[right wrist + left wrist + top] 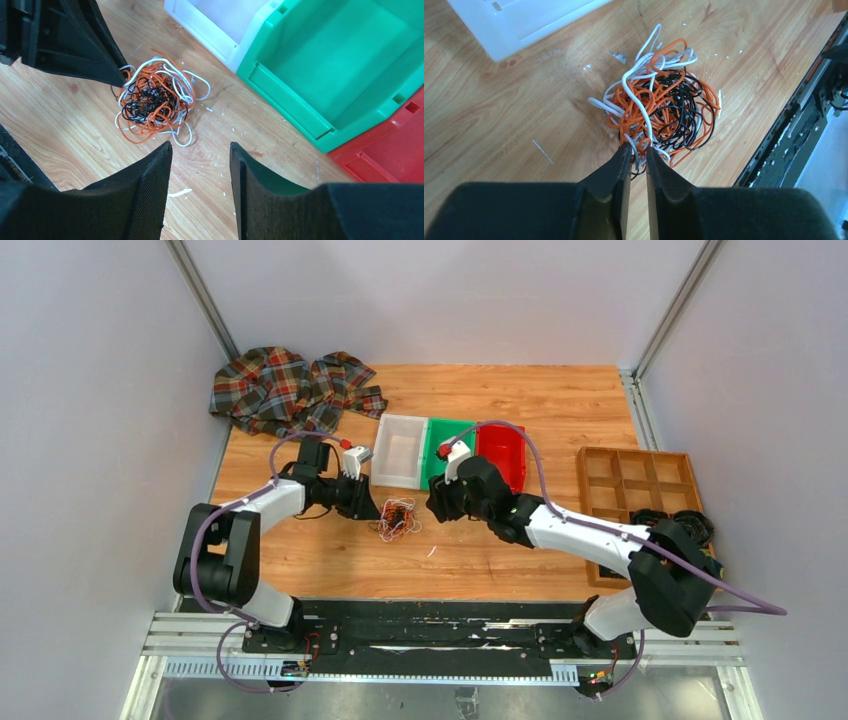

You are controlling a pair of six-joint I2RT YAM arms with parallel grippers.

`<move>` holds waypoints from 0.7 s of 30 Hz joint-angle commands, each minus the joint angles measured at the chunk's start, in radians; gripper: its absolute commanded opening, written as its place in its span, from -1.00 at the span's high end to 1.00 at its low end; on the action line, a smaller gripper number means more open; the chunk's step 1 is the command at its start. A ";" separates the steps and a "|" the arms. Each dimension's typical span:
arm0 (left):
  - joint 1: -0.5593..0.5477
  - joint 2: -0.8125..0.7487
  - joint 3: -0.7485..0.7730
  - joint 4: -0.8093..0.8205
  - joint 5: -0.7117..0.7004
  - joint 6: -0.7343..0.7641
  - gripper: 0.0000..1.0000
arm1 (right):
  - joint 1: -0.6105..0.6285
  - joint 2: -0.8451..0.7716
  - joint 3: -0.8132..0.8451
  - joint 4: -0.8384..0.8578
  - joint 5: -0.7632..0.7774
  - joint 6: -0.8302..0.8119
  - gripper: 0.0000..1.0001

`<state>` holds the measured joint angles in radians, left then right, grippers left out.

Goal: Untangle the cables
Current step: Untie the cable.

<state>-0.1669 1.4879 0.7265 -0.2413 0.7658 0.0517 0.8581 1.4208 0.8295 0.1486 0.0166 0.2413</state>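
The cables (659, 100) formed one roughly round knot of thin, smooth white, orange and black strands. It had no clear long axis, and loose loops projected around its rim. The knot lay on the wood-grain bench (500, 540), just near of the white bin (400, 478), with a green bin (436, 455) and a red bin (500, 427) to the right.

The left gripper (638, 152) met the knot's left edge. Its jaws stood narrowly apart with strands between them, and whether they clamped a strand could not be told. The right gripper (200, 147) stood spread and empty, to the right of the knot and clear of it.
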 commanded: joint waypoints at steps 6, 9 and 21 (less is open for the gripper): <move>-0.005 -0.042 0.081 -0.077 0.054 0.003 0.99 | 0.024 0.039 0.077 0.026 -0.044 -0.021 0.08; -0.005 -0.126 0.067 -0.104 0.068 0.006 0.99 | 0.047 0.049 0.100 0.027 -0.039 -0.037 0.07; -0.005 -0.297 0.139 -0.352 0.134 0.078 0.99 | 0.140 0.056 0.148 0.069 -0.058 -0.083 -0.18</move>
<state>-0.1669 1.2427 0.8139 -0.5007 0.8352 0.1024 0.9493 1.4784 0.9432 0.1673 -0.0154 0.1974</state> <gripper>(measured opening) 0.017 0.570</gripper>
